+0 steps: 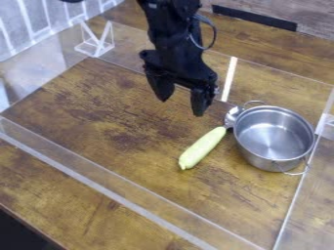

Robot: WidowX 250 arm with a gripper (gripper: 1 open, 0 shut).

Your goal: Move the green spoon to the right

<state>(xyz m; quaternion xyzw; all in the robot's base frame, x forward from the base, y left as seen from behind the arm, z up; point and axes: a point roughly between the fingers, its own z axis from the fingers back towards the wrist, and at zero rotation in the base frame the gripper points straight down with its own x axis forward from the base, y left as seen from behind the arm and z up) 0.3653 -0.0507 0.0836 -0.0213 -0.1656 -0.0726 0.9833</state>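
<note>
I'm reaching for the green spoon (202, 148), which is lying just left of the steel pot (272, 136). My gripper (179, 103) is hanging beyond it, fingers spread, holding nothing. I'm needing to come nearer and lower; the pot is blocking a straight slide right.

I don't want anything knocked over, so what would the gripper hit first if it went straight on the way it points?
Probably the bare wooden tabletop: the gripper seems to point down, short of the green spoon. One view leaves its height unclear.
</note>
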